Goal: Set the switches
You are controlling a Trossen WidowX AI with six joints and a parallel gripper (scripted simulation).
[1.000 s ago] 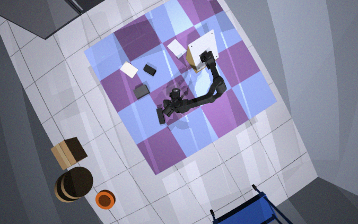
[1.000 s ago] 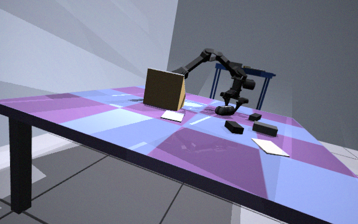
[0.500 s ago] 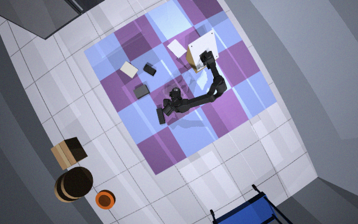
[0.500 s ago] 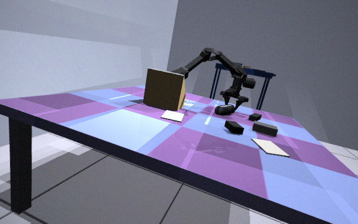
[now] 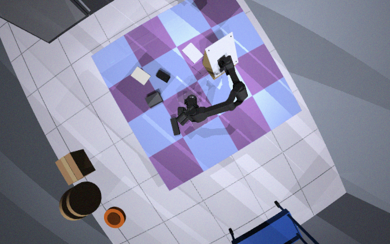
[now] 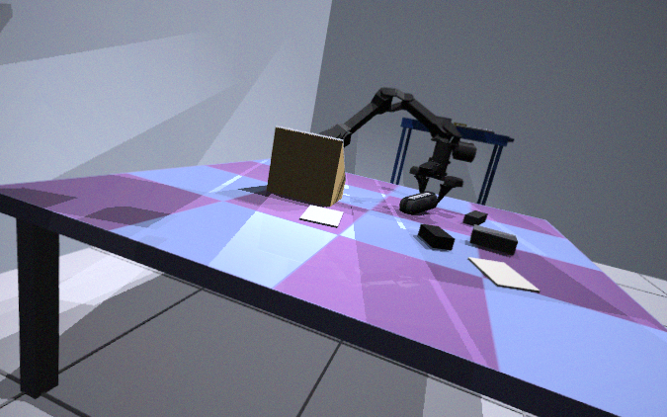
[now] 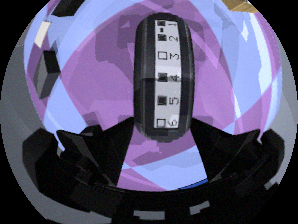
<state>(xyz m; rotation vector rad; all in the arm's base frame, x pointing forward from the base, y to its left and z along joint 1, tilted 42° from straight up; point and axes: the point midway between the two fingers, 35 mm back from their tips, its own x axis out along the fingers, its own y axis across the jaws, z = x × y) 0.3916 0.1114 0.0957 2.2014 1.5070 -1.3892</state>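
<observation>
The dark grey controller unit (image 6: 412,204) (image 7: 144,65) is upside down, its underside label facing my wrist camera. The label (image 7: 175,65) shows squares 1, 2, 4 and 5 filled, 3 and 6 empty. My gripper (image 6: 430,197) (image 7: 162,120) is shut on the unit, one finger on each long side near the square 6 end. In the exterior view the unit looks tilted, its end at the fingers higher. Its rocker switches face away and are hidden. In the top view the arm largely hides the unit.
A wedge-shaped stand (image 6: 304,165) with a white top panel (image 5: 222,50) is beside the arm's base. A white card (image 5: 192,52) (image 6: 321,215), a cream card (image 5: 140,76) (image 6: 504,275), a black block (image 5: 163,75) (image 6: 435,236), a grey block (image 5: 153,98) (image 6: 493,240) and a narrow dark block (image 5: 175,126) (image 6: 475,216) lie around.
</observation>
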